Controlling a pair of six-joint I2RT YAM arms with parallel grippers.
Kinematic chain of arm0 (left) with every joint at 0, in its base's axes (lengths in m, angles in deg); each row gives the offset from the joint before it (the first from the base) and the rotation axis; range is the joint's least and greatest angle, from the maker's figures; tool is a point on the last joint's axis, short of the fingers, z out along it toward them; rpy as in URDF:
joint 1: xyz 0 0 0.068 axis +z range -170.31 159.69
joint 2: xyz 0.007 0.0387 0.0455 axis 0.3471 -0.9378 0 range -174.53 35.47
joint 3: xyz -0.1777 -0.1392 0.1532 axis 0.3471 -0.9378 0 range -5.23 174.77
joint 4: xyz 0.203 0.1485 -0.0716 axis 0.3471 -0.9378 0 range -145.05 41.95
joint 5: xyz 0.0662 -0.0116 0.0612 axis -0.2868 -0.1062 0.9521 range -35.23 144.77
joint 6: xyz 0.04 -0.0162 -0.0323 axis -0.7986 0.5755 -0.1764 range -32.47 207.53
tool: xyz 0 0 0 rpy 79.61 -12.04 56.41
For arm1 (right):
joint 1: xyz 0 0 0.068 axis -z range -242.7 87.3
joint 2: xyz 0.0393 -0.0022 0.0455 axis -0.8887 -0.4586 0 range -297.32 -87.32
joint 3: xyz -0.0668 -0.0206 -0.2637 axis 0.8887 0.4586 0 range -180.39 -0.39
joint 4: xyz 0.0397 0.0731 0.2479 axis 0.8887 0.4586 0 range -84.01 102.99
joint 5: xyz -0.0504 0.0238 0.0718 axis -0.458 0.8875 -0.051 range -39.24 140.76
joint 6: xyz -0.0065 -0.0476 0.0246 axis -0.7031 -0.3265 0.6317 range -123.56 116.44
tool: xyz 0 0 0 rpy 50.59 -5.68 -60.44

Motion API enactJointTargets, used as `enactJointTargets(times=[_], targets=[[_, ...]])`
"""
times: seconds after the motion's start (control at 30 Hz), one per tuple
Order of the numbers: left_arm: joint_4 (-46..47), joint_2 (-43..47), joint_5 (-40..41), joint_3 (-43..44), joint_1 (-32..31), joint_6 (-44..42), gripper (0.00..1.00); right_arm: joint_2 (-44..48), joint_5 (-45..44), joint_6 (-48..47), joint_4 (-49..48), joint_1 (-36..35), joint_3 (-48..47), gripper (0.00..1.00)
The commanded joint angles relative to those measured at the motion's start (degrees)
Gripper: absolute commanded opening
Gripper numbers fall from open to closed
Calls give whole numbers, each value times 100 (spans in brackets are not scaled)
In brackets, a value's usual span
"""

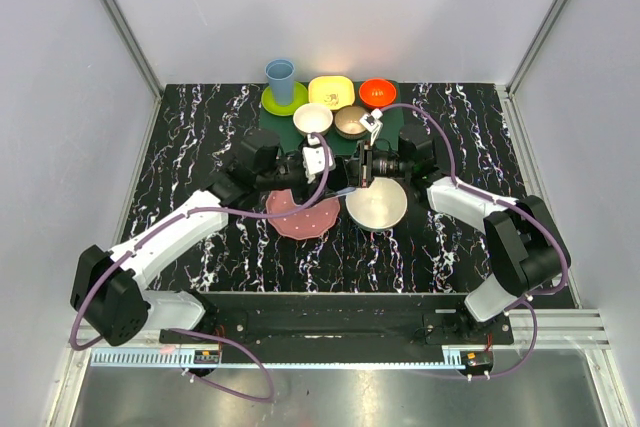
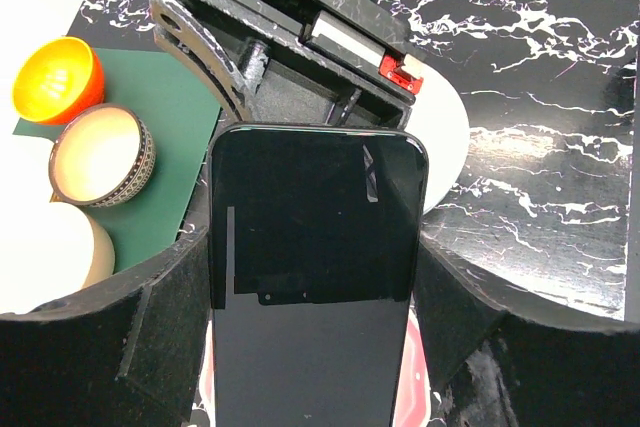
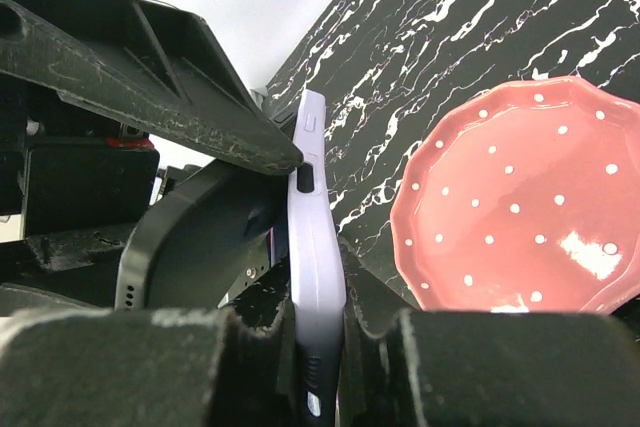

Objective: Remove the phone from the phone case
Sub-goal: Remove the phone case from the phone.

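Gripping the phone (image 2: 312,347) across its width, the left gripper (image 2: 312,247) has one black finger pressed against each long edge, so its jaws stand wide with the phone between them. The dark glossy screen faces the left wrist camera, and no lavender rim shows around it there.

The right gripper (image 3: 320,327) is pinched narrow on the phone case (image 3: 312,207), which stands edge-on between its two fingers. In the right wrist view the phone's dark rounded end lies just to the left of the case and is splayed away from it. Whether the far end sits in the shell I cannot tell.

Both grippers meet nose to nose above the far right rim of the pink plate (image 1: 300,215), a dotted dish lying flat on the black marbled table (image 1: 200,137). Phone and case hang in the air over that rim, touching neither plate nor table.

A white plate (image 1: 377,205) lies just right of the pink plate. Beyond the pink plate, toward the far edge of the table, a dark green mat (image 2: 170,127) carries a white bowl (image 1: 312,119) and a brown bowl (image 1: 350,122). Farther back from the pink plate stand a blue cup (image 1: 280,77) on a green dish (image 1: 270,103), a yellow dish (image 1: 330,92) and an orange bowl (image 1: 377,93).
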Motion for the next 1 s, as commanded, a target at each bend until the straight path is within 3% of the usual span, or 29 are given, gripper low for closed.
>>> enactJointTargets(times=[0.0, 0.53, 0.97], targets=[[448, 322, -108, 8, 127, 272, 0, 159, -76, -106, -243, 117, -230, 0], [861, 270, -890, -54, 329, 1019, 0, 186, -454, -475, 100, 161, -257, 0], [413, 270, -1321, 25, 329, 572, 0, 265, -1298, -906, 715, 152, -371, 0]])
